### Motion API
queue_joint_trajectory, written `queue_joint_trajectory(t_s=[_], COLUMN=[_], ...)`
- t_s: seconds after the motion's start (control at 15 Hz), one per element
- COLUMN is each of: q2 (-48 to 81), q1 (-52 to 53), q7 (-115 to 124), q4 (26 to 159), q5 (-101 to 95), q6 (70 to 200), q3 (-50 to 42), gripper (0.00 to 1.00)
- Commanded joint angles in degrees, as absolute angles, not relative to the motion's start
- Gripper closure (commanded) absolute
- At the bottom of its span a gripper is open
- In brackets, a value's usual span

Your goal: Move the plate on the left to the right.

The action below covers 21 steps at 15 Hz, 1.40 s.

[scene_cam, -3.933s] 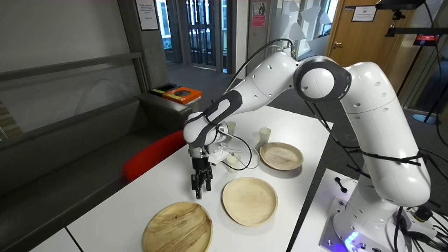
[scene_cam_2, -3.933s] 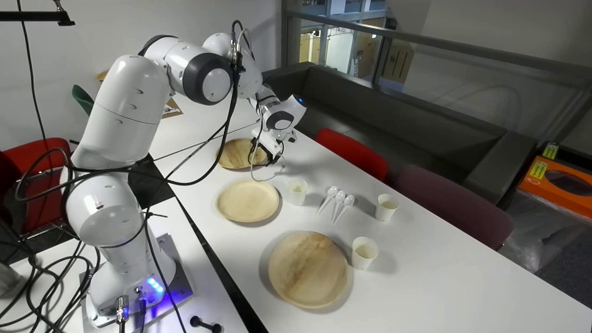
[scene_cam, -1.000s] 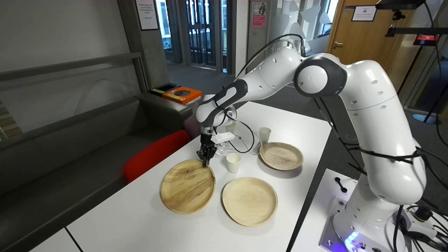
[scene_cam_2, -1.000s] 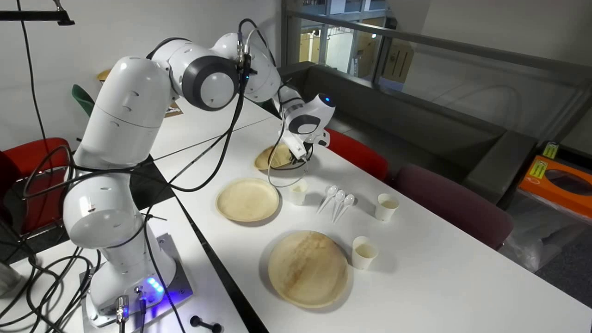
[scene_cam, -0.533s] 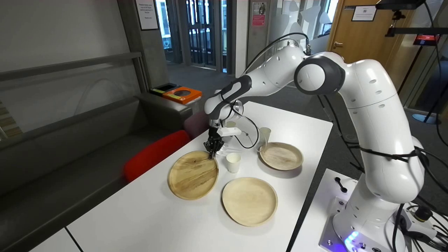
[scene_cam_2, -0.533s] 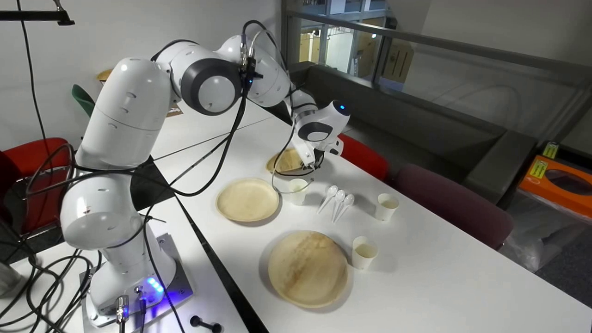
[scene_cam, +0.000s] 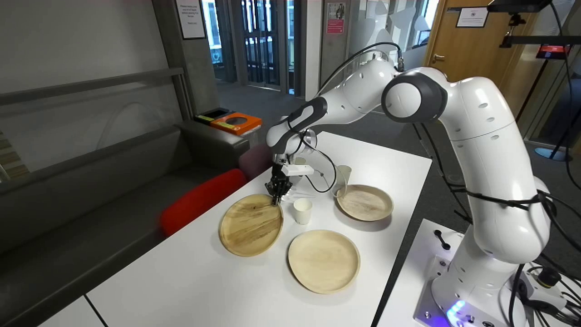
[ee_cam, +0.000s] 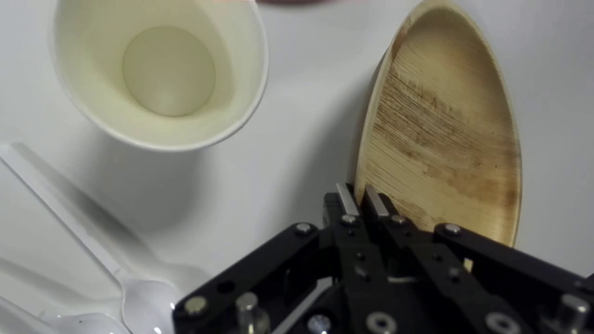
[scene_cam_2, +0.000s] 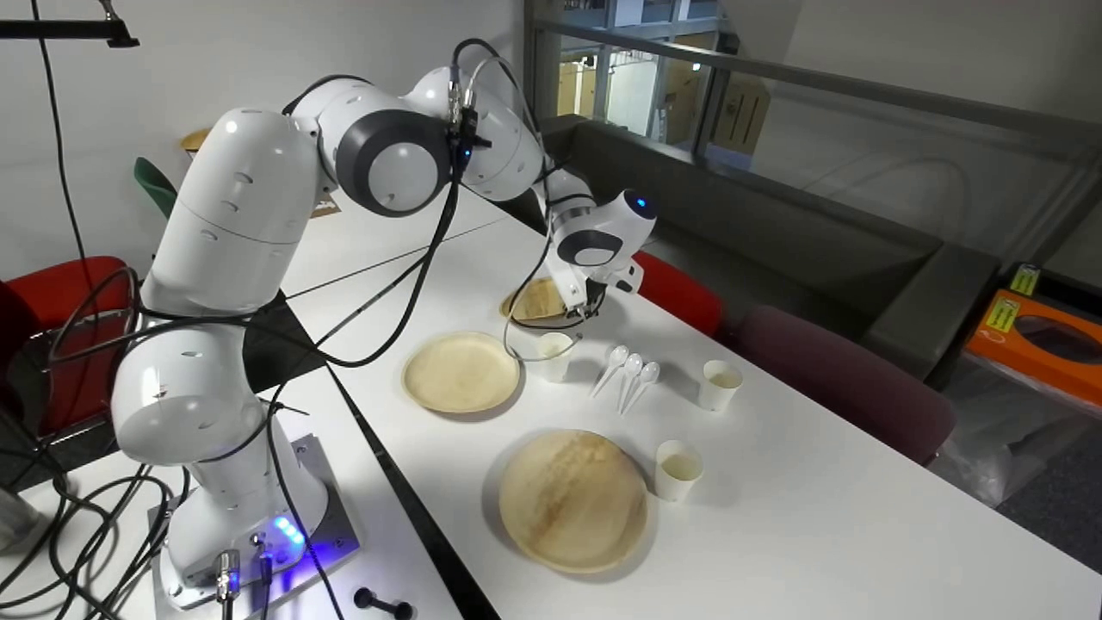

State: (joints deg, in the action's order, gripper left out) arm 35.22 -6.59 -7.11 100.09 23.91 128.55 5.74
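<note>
Pinching the streaky wooden plate (ee_cam: pixel 445 130) in my gripper (ee_cam: pixel 360 195), I guess the carrying is done, so next I should lower it here and let go, missing the paper cup (ee_cam: pixel 169 72).

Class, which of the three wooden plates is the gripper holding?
The golden-brown plate with dark streaky grain: the gripper pinches its rim. Neither the plain pale plate nor the blotchy tan plate is touched.

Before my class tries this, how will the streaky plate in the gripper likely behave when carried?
The plate is probably stiff: it looks unbent where pinched. It may twist or droop, since the gripper holds just one edge. Its thin edge suggests low weight for its size.
</note>
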Motion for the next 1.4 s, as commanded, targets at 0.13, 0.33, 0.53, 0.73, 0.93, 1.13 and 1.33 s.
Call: queue_joint_trajectory(t_s=[0.13, 0.33, 0.53, 0.73, 0.93, 1.13, 1.33], q2=[34.84, 35.22, 35.41, 35.43, 35.60, 36.01, 36.79], q1=[-5.37, -4.53, -3.39, -3.27, -3.34, -3.46, -3.46], q7=[-5.67, -5.38, -4.55, -3.93, -3.07, -1.88, -0.74], q4=[101.00, 100.99, 101.07, 100.76, 99.87, 98.70, 97.34], q5=[23.80, 23.55, 22.98, 22.95, 22.83, 22.46, 22.15], q6=[129.81, 129.56, 130.26, 129.87, 129.69, 129.28, 128.80], q3=[5.72, 5.77, 5.47, 5.34, 5.00, 4.30, 3.59], gripper=[0.98, 0.98, 0.98, 0.98, 0.98, 0.98, 0.98])
